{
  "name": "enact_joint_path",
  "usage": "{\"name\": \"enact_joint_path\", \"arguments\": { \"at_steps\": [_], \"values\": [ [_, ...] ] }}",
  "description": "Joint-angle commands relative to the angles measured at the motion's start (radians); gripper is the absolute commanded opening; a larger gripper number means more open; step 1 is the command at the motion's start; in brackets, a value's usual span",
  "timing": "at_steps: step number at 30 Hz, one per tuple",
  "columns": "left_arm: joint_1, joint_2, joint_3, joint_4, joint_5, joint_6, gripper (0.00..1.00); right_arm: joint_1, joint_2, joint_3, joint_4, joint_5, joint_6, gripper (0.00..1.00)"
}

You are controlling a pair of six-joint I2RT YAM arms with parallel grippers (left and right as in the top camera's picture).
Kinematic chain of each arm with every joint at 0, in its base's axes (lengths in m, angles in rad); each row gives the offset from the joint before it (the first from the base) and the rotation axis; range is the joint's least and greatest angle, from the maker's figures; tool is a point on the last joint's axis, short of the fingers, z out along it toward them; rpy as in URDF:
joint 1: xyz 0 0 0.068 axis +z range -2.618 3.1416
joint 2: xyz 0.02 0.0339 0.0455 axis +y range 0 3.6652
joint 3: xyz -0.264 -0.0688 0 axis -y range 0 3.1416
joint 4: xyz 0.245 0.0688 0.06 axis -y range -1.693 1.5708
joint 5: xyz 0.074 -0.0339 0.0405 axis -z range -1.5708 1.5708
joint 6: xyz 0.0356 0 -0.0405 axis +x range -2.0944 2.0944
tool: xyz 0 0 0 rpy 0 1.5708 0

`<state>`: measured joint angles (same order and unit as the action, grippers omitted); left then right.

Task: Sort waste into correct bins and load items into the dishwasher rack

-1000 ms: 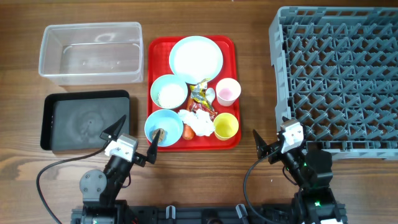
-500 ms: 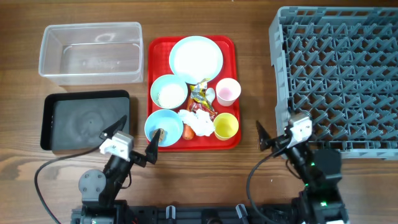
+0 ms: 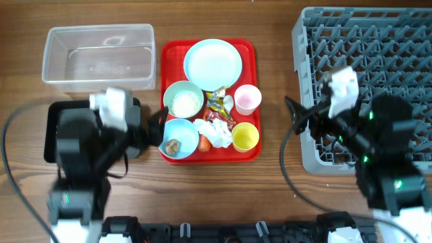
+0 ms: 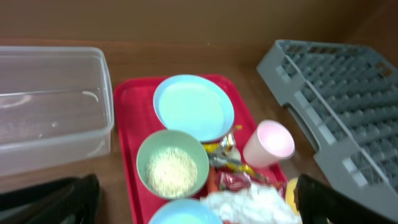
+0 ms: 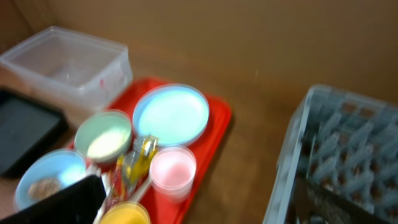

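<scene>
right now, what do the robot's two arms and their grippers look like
The left arm and right arm are black, built of chunky jointed segments with small green lights. Each trails a thin black cable and has a white block at the wrist. The left gripper and right gripper each have two black, tapered fingers.

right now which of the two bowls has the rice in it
The bowl next to the plate, with white rice; the other bowl, at the tray's near-left corner, holds only a small brown lump.
</scene>
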<state>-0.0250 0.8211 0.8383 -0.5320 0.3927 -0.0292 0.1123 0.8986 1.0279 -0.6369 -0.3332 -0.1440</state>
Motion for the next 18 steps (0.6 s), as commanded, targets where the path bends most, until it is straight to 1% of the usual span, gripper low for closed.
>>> {"name": "enact_joint_path", "arguments": {
  "at_steps": [1, 3, 6, 9, 10, 13, 18],
  "values": [
    [-0.017, 0.244, 0.25, -0.198, 0.014, -0.005, 1.0, 0.0, 0.108, 0.13, -0.077, -0.051, -0.011, 1.0],
    [-0.04, 0.37, 0.357, -0.296, 0.014, -0.005, 1.0, 0.0, 0.148, 0.141, -0.077, -0.063, 0.005, 1.0],
    [-0.066, 0.515, 0.436, -0.332, 0.024, -0.006, 1.0, 0.0, 0.198, 0.141, -0.075, -0.07, 0.101, 1.0],
    [-0.078, 0.621, 0.439, -0.324, 0.047, -0.012, 1.0, 0.0, 0.236, 0.141, -0.087, -0.106, 0.106, 1.0],
    [-0.08, 0.653, 0.439, -0.334, 0.079, -0.033, 1.0, -0.001, 0.247, 0.141, -0.092, -0.106, 0.106, 1.0],
    [-0.084, 0.725, 0.439, -0.38, 0.174, -0.035, 1.0, -0.001, 0.268, 0.141, -0.094, -0.098, 0.102, 1.0],
    [-0.153, 0.783, 0.439, -0.452, 0.142, -0.035, 1.0, -0.001, 0.287, 0.141, -0.093, -0.068, 0.102, 1.0]
  ]
}}
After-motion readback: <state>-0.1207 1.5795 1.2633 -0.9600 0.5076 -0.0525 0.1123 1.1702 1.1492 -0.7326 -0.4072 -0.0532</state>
